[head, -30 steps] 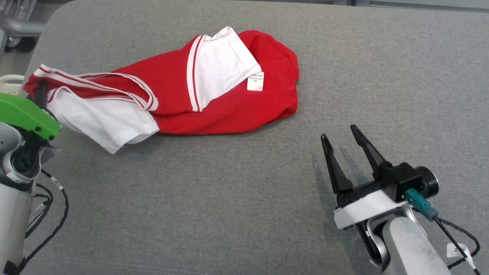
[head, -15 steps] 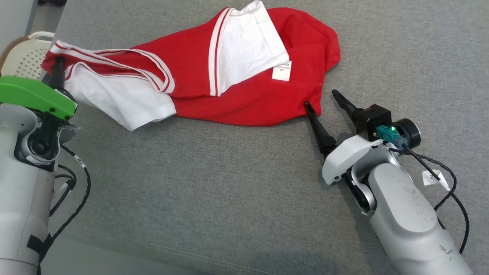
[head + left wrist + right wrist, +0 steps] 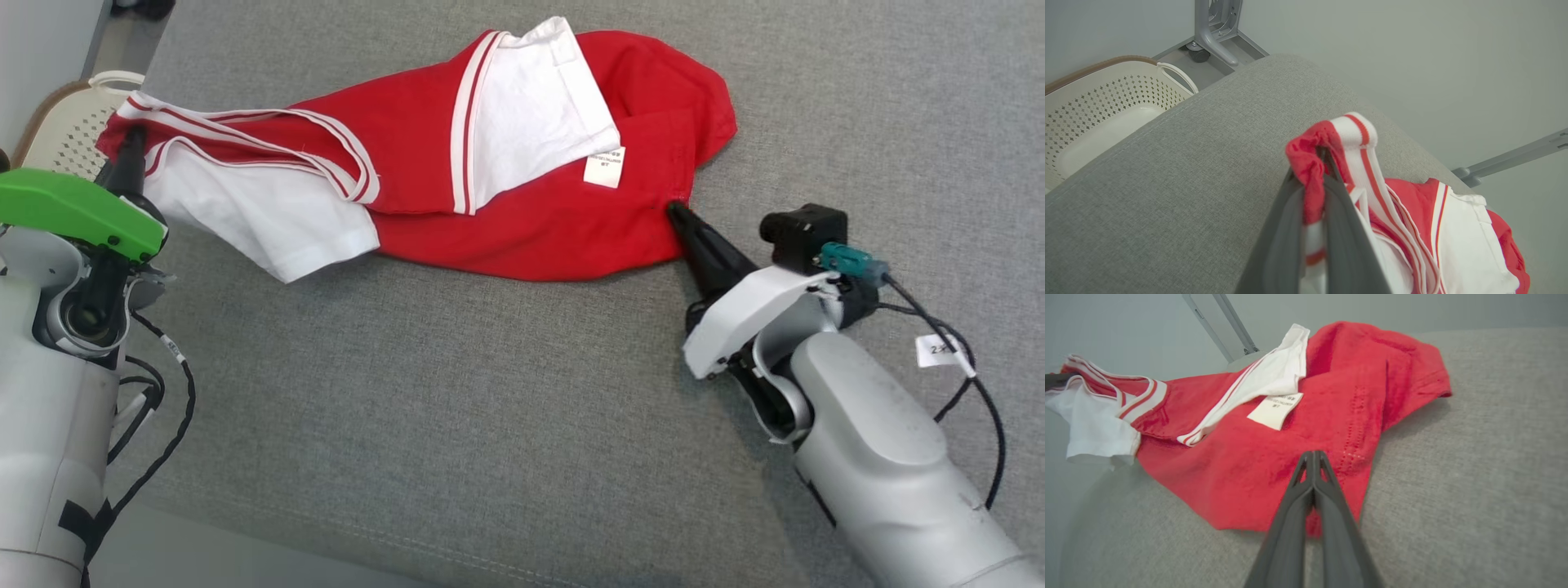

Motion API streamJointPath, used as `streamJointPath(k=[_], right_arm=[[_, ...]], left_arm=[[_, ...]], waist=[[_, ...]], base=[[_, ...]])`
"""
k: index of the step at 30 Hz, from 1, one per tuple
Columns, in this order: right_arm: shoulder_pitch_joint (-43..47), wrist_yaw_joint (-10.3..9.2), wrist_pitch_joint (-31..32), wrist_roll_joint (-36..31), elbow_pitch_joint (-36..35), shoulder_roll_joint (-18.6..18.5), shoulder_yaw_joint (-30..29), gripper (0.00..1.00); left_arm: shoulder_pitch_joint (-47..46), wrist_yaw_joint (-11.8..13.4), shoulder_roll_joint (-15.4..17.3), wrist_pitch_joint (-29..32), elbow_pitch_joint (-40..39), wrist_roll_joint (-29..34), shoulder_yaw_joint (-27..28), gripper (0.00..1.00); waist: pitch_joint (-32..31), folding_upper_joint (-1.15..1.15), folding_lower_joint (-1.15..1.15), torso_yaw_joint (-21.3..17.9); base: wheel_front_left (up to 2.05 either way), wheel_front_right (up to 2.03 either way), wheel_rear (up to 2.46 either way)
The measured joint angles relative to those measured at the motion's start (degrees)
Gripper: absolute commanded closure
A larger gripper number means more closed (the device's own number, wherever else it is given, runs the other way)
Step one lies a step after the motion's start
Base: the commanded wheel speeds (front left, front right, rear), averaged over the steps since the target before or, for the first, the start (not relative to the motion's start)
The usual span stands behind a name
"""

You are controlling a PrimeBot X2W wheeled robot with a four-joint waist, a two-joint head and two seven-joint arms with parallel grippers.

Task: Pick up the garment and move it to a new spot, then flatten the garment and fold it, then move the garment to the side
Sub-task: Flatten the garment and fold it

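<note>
Red-and-white garment (image 3: 522, 229) is lying crumpled at upper centre of the grey worktop (image 3: 490, 408). Left pincer (image 3: 129, 155) is clamping its striped hem, upper left. Right pincer (image 3: 678, 211), fingers together, is empty over the red edge. Pick-up step in hand; the next move probably calls for a right-pincer grip before an even two-arm lift.

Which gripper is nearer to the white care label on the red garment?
Right. The right gripper is shut but empty over the red edge of the garment, just below and right of the care label. The left gripper clamps the garment's far left end.
</note>
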Motion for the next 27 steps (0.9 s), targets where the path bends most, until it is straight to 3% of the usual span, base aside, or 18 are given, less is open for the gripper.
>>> streamJointPath(k=[1, 2, 3, 19, 20, 21, 22, 27], right_arm=[[-0.33, -0.01, 0.52, 0.26, -0.04, -1.04, -0.27, 1.0], [-0.46, -0.01, 1.43, 0.56, 0.09, -1.89, -0.8, 0.55], [-0.38, -0.03, 2.27, 0.83, 0.29, -2.43, -1.2, 0.0], [-1.06, -0.05, 9.33, -0.44, 2.76, 1.14, -3.89, 0.0], [-1.38, -0.12, 9.59, 0.32, 2.85, 1.37, -3.55, 0.31], [-1.66, -0.13, 9.66, 1.2, 2.81, 1.59, -3.11, 0.75], [-1.77, -0.12, 9.84, 2.2, 2.61, 1.77, -2.36, 1.0], [-1.6, -0.02, 9.23, 7.5, 0.1, 1.91, -0.75, 1.0]], left_arm=[[0.09, -0.1, 0.16, 0.0, -0.04, -0.05, 0.01, 1.0], [0.22, -0.13, 0.27, 0.0, -0.07, -0.05, 0.0, 1.0], [0.45, -0.14, 0.38, -0.01, -0.14, -0.05, -0.02, 1.0], [1.62, -0.05, 0.07, 0.08, -3.21, 0.05, -0.9, 1.0], [1.62, -0.05, -0.04, 0.07, -3.38, 0.05, -0.96, 1.0], [1.63, -0.05, -0.23, 0.07, -3.55, 0.05, -0.97, 1.0], [1.67, -0.05, -0.42, 0.02, -3.76, 0.04, -0.97, 1.0], [2.81, -0.15, -0.36, -0.51, -5.14, -1.23, 0.4, 1.0]], waist=[[-0.25, 0.0, 0.0, -0.12], [-0.51, 0.0, 0.0, -0.22], [-0.78, 0.0, 0.0, -0.3], [0.41, 0.0, -0.01, 0.76], [0.44, 0.0, -0.01, 0.93], [0.44, 0.0, -0.01, 1.13], [0.41, 0.0, -0.01, 1.31], [-0.25, 0.0, -0.01, 1.56]], base=[[0.0, 0.0, 0.0], [0.0, 0.0, 0.0], [0.0, 0.0, 0.0], [0.0, 0.0, 0.0], [0.0, 0.0, 0.0], [0.0, 0.0, 0.0], [0.0, 0.0, 0.0], [0.0, 0.0, 0.0]])
